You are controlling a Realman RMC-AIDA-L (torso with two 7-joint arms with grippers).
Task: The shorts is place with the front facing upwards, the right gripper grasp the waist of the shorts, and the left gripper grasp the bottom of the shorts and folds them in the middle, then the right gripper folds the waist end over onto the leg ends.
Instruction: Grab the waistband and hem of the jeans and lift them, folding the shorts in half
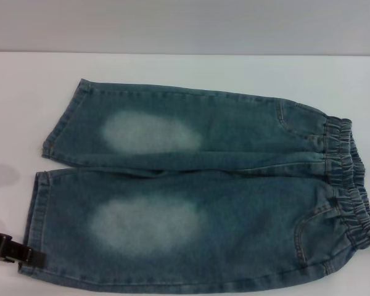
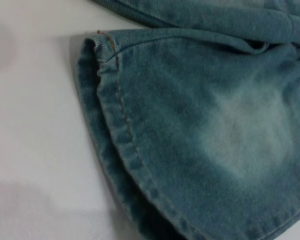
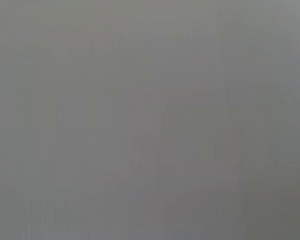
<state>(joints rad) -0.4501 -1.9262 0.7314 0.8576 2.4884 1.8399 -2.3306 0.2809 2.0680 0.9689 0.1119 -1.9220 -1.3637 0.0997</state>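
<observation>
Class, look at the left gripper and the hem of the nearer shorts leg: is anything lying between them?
Nothing visible does. The left gripper sits at the corner of the nearer leg's hem on the bare white table, with no other object there.

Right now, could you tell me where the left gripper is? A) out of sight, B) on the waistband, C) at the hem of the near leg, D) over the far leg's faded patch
C: the left gripper sits at the near leg's hem of the shorts.
</observation>
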